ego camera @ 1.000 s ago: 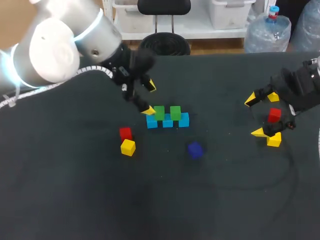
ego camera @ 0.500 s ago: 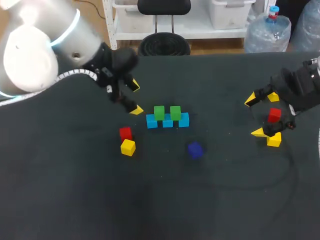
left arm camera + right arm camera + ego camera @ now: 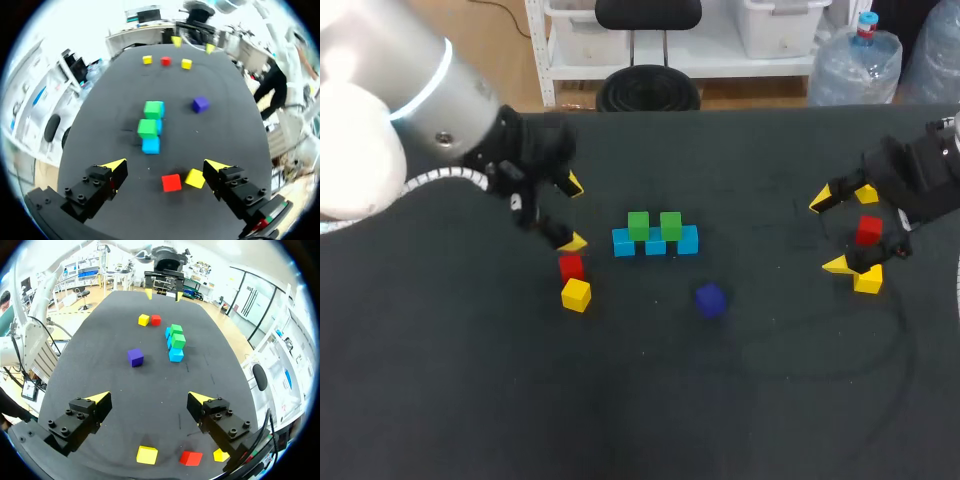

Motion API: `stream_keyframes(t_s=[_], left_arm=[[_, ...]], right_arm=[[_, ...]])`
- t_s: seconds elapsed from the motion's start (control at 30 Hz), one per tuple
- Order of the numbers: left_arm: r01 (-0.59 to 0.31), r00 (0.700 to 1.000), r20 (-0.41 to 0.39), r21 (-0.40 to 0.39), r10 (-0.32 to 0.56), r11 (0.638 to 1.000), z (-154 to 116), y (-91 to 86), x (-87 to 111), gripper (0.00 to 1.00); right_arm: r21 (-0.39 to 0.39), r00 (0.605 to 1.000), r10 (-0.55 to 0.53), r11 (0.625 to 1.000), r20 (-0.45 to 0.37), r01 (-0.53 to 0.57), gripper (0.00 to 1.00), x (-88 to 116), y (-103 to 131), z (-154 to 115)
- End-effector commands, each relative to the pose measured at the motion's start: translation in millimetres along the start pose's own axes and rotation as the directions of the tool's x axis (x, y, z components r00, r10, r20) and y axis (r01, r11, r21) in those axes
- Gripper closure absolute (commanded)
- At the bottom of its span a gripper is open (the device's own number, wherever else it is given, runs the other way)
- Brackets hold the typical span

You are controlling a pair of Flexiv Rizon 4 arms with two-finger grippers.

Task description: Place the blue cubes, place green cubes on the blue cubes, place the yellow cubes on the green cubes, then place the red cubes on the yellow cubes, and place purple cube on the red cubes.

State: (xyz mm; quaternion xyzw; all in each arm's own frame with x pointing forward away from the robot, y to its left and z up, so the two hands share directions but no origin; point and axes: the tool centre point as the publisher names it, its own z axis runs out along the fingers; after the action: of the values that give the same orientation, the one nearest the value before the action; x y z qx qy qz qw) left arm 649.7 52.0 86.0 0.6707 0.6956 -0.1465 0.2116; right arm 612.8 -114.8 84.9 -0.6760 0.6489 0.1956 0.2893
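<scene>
**Three yellow cubes waiting, and the left gripper swung out towards the nearest**

One yellow cube [image 3: 576,294] lay out on the left arm's side of the blue row [image 3: 655,241], a little nearer the camera than the row, with a red cube [image 3: 571,266] just beside it. Small, hard-edged and surely light, that cube looked like an easy pick. It has flat faces and nothing to crush, though smooth sides could slip under a skewed pinch. The sensible hold, I judged, was square across two opposite side faces, on the pair the red neighbour left free. It also needed gentle setting down, since a light block slides easily off a green top.

Two green cubes [image 3: 654,224] already sat on the blue row, with nothing on them yet. The purple cube [image 3: 710,299] rested alone on the camera side of the row.

The left gripper [image 3: 573,213] hung with fingers wide apart and nothing between them, off the row's left end and over the red cube. Far out on the row's other side, the right gripper [image 3: 827,232] stood just as wide and empty, beside a second red cube [image 3: 868,230] and two more yellow cubes [image 3: 868,280].

A second earlier the left gripper's lower tip was right at the row's left end. Since then the arm had drawn steadily away from the row, towards the red and yellow pair. No cube had shifted, and the right arm had not stirred.
</scene>
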Motion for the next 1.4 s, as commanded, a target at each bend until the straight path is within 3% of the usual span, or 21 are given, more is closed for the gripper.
stream_keyframes(t_s=[0.03,0.63,0.93,1.4], left_arm=[[-0.038,0.999,-0.02,0.01,0.039,0.999,-5,-10.0,2.2,0.0],[-0.195,0.975,-0.09,0.083,0.203,0.977,5,-41.1,8.2,0.0],[-0.194,0.974,-0.102,0.107,0.205,0.975,13,-53.0,12.7,0.0],[-0.168,0.979,-0.102,0.096,0.177,0.981,16,-55.9,11.4,0.0]], right_arm=[[0.001,1.0,-0.001,1.0,0.002,0.001,0.0,0,0,1],[0.001,1.0,-0.001,1.0,0.002,0.001,0.0,0,0,1],[0.001,1.0,-0.001,1.0,0.002,0.001,0.0,0,0,1],[0.001,1.0,-0.001,1.0,0.002,0.001,0.0,0,0,1]])
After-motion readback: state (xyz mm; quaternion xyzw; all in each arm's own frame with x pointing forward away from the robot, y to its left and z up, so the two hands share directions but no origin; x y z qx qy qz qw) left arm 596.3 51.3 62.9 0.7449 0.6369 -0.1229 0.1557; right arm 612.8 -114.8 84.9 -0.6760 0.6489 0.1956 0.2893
